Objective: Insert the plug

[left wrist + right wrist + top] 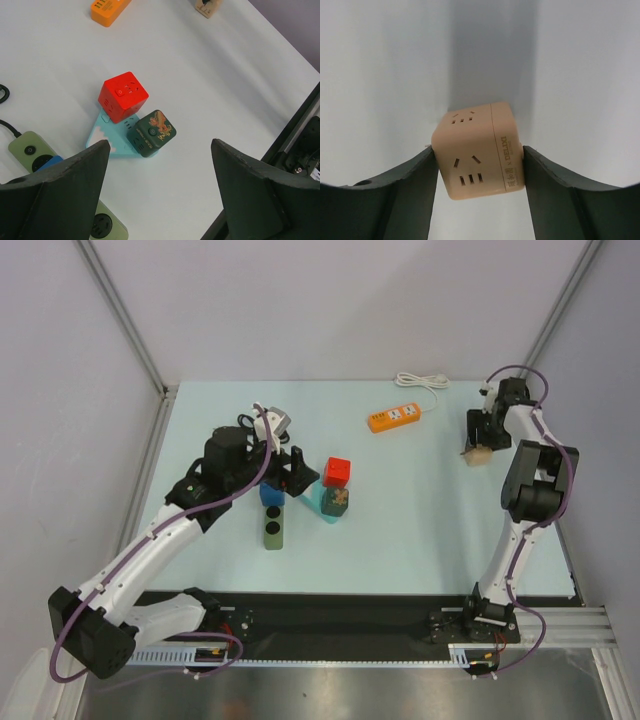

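Fingers [65, 190] spread wide and gripping nothing, the left hand [159, 150] hovers over the pale tabletop [210, 75] above a green power strip [30, 150]; ahead, a red cube [123, 96] and a dark green cube [151, 133] sit against a teal piece [102, 141]; across the tabletop, the right hand [477, 156] clamps a beige socket cube [475, 147] by both sides; a thin black cord [9, 125] shows at the left edge of the left wrist view, and the plug itself cannot be made out.

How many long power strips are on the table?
2: the orange strip at the far middle; the olive strip left of centre, partly under the left arm, which may hide others.
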